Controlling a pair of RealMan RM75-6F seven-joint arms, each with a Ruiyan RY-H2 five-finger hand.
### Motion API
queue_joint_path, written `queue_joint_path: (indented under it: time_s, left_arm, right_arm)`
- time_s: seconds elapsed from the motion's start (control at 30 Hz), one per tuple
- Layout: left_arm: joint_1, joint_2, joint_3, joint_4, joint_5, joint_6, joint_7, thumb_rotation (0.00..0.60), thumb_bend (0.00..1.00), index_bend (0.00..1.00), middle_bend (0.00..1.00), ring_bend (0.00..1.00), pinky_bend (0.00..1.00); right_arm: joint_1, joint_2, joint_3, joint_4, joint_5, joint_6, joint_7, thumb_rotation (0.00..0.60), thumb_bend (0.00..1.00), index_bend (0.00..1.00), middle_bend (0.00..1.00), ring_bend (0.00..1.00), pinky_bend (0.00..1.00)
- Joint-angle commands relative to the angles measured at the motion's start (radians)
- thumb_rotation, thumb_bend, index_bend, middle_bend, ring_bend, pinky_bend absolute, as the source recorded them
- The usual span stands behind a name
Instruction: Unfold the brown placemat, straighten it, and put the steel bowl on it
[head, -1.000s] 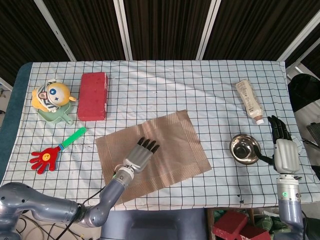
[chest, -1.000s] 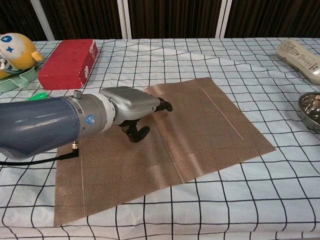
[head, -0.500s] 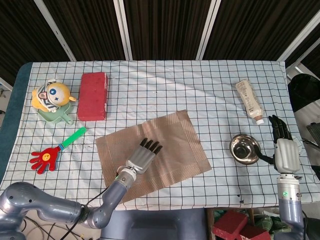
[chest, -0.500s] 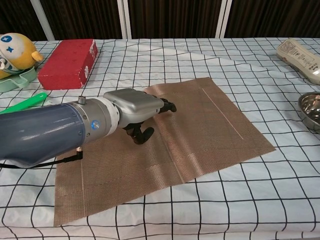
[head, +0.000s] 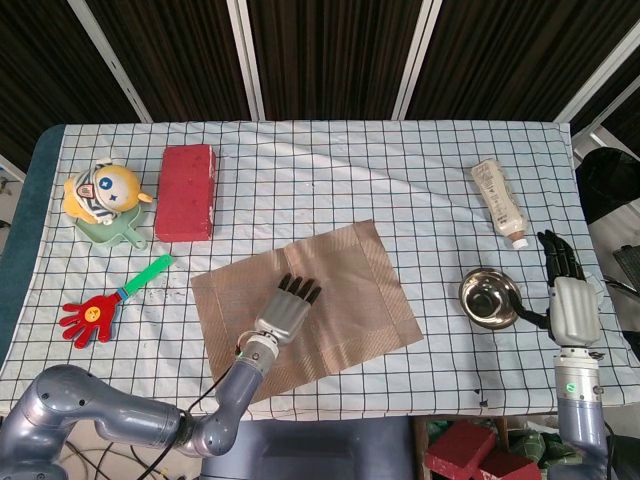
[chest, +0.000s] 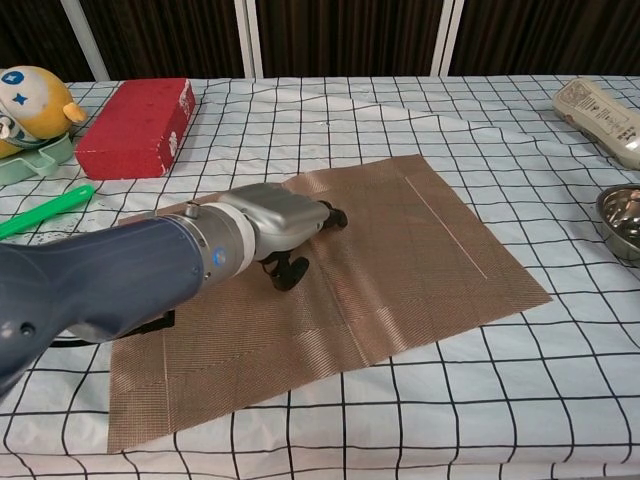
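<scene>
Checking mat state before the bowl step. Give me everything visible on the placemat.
The placemat is a brown woven sheet, a paler band near its right edge. It lies unfolded and flat on the checked cloth, near the front middle, rotated so its edges run askew to the grid. The left hand lies over its middle, fingers partly curled, palm down. The bowl sits off it to the right, apart. Nothing else touches it.

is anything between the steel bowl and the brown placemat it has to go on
Only bare checked cloth lies between the steel bowl and the brown placemat. On the mat itself, the left hand is fingertips down, palm raised, near the middle, taking up part of the landing area.
</scene>
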Motion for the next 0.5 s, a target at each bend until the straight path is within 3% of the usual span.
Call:
queue_joint_path:
  time_s: [0.03, 0.5]
  left_arm:
    - [-0.008, -0.008, -0.001, 0.008, -0.010, -0.005, 0.009, 0.600, 0.63, 0.05, 0.02, 0.00, 0.00]
    - [-0.038, 0.011, 0.046, 0.022, -0.036, -0.059, 0.066, 0.600, 0.63, 0.05, 0.03, 0.00, 0.00]
  right_arm:
    - [0.000, 0.001, 0.001, 0.000, 0.002, -0.002, 0.001, 0.600, 0.26, 0.00, 0.02, 0.03, 0.16]
    - [0.000, 0.001, 0.003, 0.000, 0.005, -0.002, 0.004, 0.600, 0.26, 0.00, 0.02, 0.03, 0.16]
